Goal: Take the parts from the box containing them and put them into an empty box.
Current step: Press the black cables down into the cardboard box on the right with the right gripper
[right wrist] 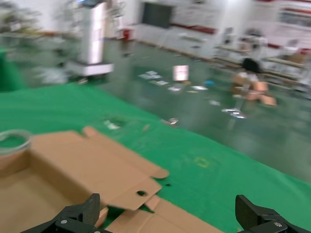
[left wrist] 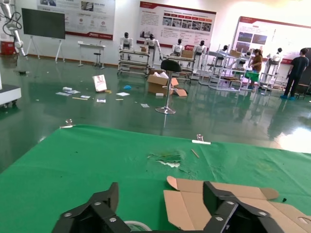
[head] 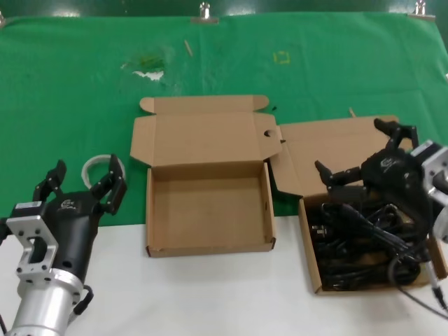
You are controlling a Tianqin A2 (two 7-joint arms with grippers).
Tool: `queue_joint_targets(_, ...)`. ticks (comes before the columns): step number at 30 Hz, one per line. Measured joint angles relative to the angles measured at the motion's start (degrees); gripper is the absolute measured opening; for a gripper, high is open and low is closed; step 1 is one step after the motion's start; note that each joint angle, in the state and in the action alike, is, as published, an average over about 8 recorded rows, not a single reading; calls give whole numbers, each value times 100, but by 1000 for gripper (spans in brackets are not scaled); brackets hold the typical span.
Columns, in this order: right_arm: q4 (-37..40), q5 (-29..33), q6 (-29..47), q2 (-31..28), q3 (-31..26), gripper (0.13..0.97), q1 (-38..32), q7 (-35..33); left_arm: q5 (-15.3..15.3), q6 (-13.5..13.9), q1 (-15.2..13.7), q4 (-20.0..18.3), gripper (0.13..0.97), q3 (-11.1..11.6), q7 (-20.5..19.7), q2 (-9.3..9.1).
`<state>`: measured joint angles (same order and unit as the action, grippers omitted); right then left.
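Left gripper [head: 82, 183]: parked near the bench's left front corner, fingers spread wide, holding nothing.
Empty box [head: 208, 245]: centre of the bench, lid folded back, straddling the green cloth's front edge.
Box containing the parts [head: 313, 262]: near the right front edge, touching nothing of its neighbour but the lids.
Parts [head: 357, 241]: tangled black cable bundles filling that box; judged light, limp, glossy, prone to snag.
Right gripper [head: 353, 161]: above the cables, fingers fully apart, empty.
Grasp advice: pinch one bundle mid-coil.

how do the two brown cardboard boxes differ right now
The middle brown cardboard box is empty; the right brown cardboard box holds coiled black cables. The open right gripper hovers over the right box; nothing hovers over the middle one. Both are shallow, lids open.
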<state>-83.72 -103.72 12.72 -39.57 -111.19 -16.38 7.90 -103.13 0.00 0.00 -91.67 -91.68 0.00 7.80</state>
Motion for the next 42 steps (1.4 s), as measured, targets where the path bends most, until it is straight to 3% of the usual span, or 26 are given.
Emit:
queue_joint_targets(7, 246, 338, 1529, -630, -397, 966, -896, 625, 0, 0, 0, 0, 548, 0, 0, -2)
queue_joint_targets(14, 487, 655, 3236, -1230, -1361, 966, -2082, 1744, 0, 1, 0, 0, 405, 1, 0, -4)
queue_joint_targets(23, 1182, 1504, 5193, -1295, -1943, 966, -3139, 1575, 0, 1, 0, 0, 259, 1, 0, -7)
queue_joint_targets(26, 1412, 1778, 5567, -1167, -1968, 966, -3342, 1451, 1, 1, 0, 0, 214, 1, 0, -7)
queue_joint_targets(30, 1562, 2043, 5860, -1018, -1951, 966, -3438, 1344, 2, 1, 0, 0, 214, 1, 0, -7)
queue_joint_targets(42, 1811, 2475, 6179, -717, -1820, 966, -3172, 961, 2, 2, 0, 0, 158, 1, 0, -7)
